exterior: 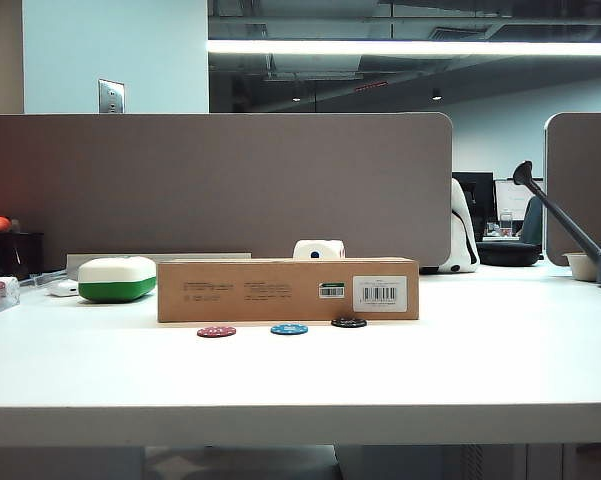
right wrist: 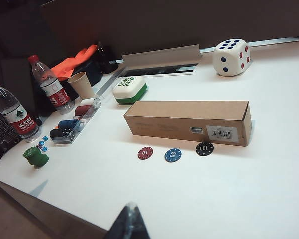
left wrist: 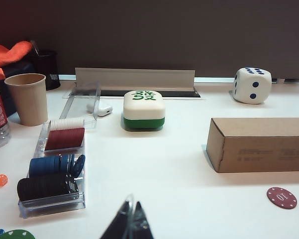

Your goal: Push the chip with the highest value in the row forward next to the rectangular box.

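Three chips lie in a row in front of the rectangular box (exterior: 288,289) (right wrist: 189,119) (left wrist: 261,144). The black chip (exterior: 349,322) (right wrist: 204,148), marked 100, lies close against the box's front face near its barcode label. The blue chip (exterior: 289,328) (right wrist: 172,155) and the red chip (exterior: 216,331) (right wrist: 145,153) (left wrist: 281,197) sit slightly further from the box. My left gripper (left wrist: 132,204) is shut and empty, hovering above the table well short of the box. My right gripper (right wrist: 131,206) is also shut and empty, high over the table's near edge. Neither arm shows in the exterior view.
A white-and-green mahjong tile (exterior: 117,278) (left wrist: 144,110) and a big white die (exterior: 319,249) (right wrist: 231,57) stand behind the box. A clear chip tray (left wrist: 54,169) (right wrist: 69,127), a paper cup (left wrist: 27,98) and two water bottles (right wrist: 52,89) crowd the left side. A grey partition (exterior: 220,180) closes the back.
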You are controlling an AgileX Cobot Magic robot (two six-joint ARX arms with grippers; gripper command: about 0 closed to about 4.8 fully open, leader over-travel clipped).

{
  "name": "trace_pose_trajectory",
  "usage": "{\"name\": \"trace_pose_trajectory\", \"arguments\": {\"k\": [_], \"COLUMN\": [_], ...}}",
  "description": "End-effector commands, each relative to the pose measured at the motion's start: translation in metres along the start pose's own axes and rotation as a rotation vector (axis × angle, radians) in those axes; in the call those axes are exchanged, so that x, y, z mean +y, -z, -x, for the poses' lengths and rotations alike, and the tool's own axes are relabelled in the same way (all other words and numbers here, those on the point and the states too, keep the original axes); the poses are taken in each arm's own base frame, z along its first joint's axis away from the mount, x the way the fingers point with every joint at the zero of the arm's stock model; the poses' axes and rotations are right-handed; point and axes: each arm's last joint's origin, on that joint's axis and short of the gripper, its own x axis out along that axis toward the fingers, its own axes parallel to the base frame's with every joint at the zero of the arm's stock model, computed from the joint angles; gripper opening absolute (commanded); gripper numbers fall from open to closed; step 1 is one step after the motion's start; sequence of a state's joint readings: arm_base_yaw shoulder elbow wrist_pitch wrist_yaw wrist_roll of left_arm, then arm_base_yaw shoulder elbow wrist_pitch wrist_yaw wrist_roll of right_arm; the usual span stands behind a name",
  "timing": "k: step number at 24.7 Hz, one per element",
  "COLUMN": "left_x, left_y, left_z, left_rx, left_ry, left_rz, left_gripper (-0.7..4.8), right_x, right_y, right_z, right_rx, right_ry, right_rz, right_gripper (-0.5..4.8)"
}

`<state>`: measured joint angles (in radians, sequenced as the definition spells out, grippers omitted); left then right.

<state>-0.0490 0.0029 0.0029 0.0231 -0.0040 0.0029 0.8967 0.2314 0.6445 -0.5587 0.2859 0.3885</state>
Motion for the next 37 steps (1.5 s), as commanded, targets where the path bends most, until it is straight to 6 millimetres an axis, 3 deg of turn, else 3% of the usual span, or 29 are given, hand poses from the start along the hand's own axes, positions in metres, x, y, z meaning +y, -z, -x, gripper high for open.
{"name": "trace_pose_trajectory", "arguments": {"k": [1, 28, 35, 37], "left_x": [0.000, 0.000, 0.000, 0.000], "left_y": [-0.002, -0.002, -0.002, -0.002], "left_z": [0.000, 0.000, 0.000, 0.000], "left_rx": [-0.013, -0.013, -0.013, -0.013], "left_ry": [0.001, 0.001, 0.001, 0.001], "left_rz": [-0.001, -0.001, -0.001, 0.000], "left_gripper": [-0.05, -0.05, -0.05, -0.05], "right_x": [0.001, 0.000, -0.019, -0.033], "right_y": [-0.002, -0.002, 0.005, 0.013], "right_z": [0.000, 0.001, -0.006, -0.014], "right_rx": [-0.013, -0.016, -0.071, -0.112], "right_ry": [-0.004, 0.003, 0.246, 0.389], "right_rz": [-0.008, -0.009, -0.040, -0.062], "right_gripper": [-0.09, -0.09, -0.09, -0.09]}}
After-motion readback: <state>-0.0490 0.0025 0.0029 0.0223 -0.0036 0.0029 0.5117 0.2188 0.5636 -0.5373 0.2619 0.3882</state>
